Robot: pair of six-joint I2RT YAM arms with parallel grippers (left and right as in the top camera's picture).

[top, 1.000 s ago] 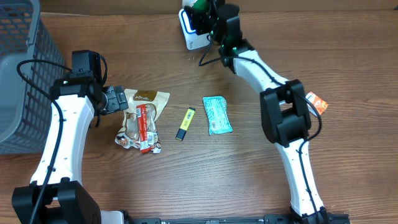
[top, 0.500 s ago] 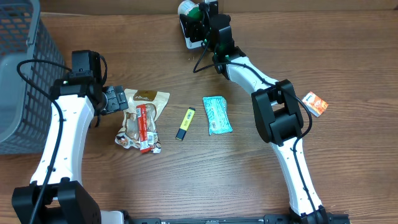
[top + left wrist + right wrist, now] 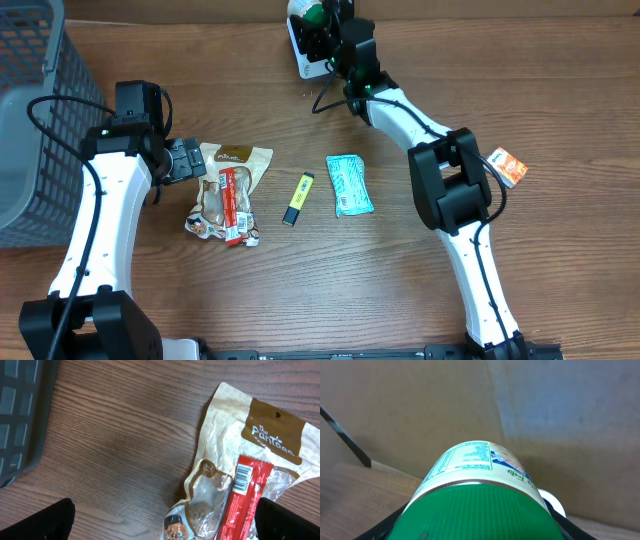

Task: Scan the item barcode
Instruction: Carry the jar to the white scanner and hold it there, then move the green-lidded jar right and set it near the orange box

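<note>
Two grippers, two different jobs. Your right gripper point(image 3: 322, 27) is clamped on the round white-labelled jar point(image 3: 470, 462) with the green plastic lid. Its fingers sit on either side of the lid end, which leaves the printed side wall bare. It holds the jar up close against the white barcode scanner point(image 3: 300, 62) just beyond its fingertips, at the back edge of the brown wooden table point(image 3: 400, 290). I judge that is to present the label to the scanner window. The wrist view shows you nutrition print but no barcode, so the jar may need a turn. Your left gripper point(image 3: 188, 160) rests with its jaws spread wide, holding nothing. The beige snack pouch point(image 3: 260, 435) and red wrapped bar point(image 3: 245, 495) lie just ahead of it, likely waiting their turn.
</note>
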